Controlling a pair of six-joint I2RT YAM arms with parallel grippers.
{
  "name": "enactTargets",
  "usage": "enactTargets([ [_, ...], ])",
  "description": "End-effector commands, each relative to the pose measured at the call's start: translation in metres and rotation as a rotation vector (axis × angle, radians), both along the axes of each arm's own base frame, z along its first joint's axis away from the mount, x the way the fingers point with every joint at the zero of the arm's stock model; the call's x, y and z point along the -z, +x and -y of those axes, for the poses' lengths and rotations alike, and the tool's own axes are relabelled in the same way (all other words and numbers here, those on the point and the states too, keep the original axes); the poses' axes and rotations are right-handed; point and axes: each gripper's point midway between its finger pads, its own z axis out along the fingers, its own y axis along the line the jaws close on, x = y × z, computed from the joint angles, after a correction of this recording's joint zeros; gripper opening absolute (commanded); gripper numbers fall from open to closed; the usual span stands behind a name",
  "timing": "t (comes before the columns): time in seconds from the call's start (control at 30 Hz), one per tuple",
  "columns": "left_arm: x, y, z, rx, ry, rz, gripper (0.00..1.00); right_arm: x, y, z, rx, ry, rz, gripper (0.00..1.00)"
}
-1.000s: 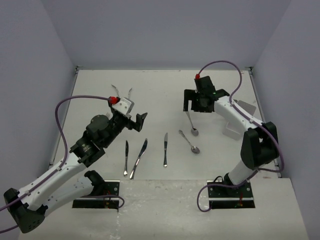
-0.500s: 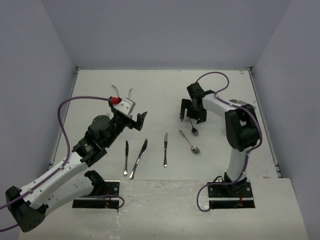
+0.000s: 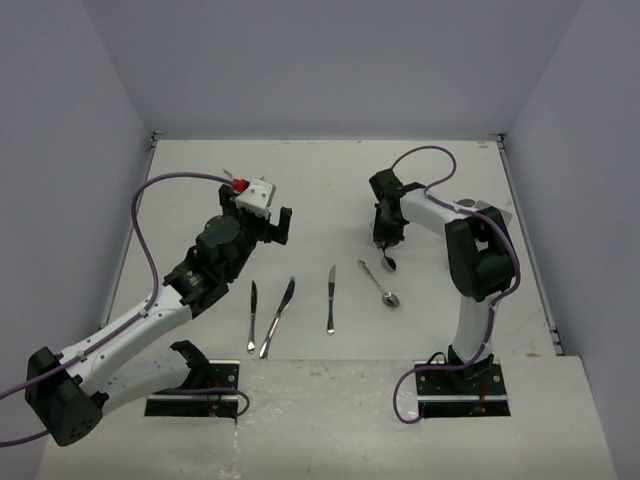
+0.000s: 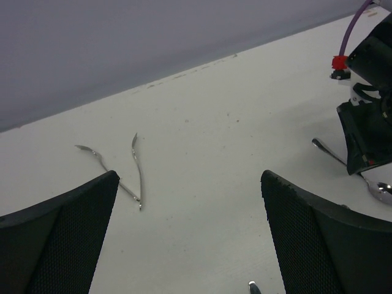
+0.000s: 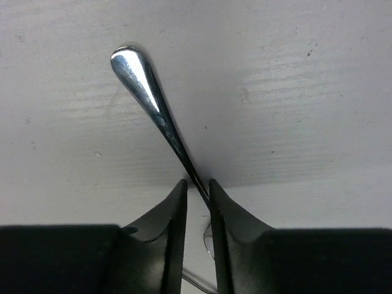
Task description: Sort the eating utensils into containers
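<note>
My right gripper [image 5: 198, 187] is down at the table, its fingers closed narrowly on the thin handle of a shiny spoon [image 5: 147, 89]. In the top view this spoon [image 3: 388, 262] lies just in front of the right gripper [image 3: 383, 236], and a second spoon [image 3: 381, 286] lies nearer. Three table knives [image 3: 252, 315] [image 3: 280, 314] [image 3: 330, 298] lie side by side at the near middle. Two forks [image 4: 136, 166] [image 4: 101, 164] lie in a V at the back left. My left gripper [image 4: 190, 177] hovers wide open and empty, short of the forks. A pale container [image 3: 492, 211] sits behind the right arm.
Grey walls close the table on three sides. The left arm stretches diagonally over the table's left half, its purple cable looping above it. From the left wrist, the right gripper's body [image 4: 367, 131] shows at the far right.
The right gripper has come down onto the spoon's handle and closed from wide open. The left arm has reached further toward the back, staying open.
</note>
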Motion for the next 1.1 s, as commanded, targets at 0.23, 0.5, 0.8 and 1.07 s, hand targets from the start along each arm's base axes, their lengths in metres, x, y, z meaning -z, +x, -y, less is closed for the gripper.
enactTargets([
  [0.23,-0.026,0.020,-0.021,-0.130,-0.132,0.022,1.00,0.006,-0.019,0.002,-0.070,-0.079,-0.021,0.00],
  [0.5,-0.025,0.022,-0.037,-0.192,-0.162,0.013,1.00,-0.104,0.038,-0.022,-0.367,-0.017,0.356,0.00],
  [0.8,-0.030,0.016,-0.052,-0.234,-0.191,0.051,1.00,-0.266,0.074,0.025,-0.885,-0.568,0.763,0.00],
  [1.07,-0.026,0.024,-0.047,-0.235,-0.173,0.024,1.00,-0.326,0.061,0.090,-1.475,-1.136,0.678,0.00],
])
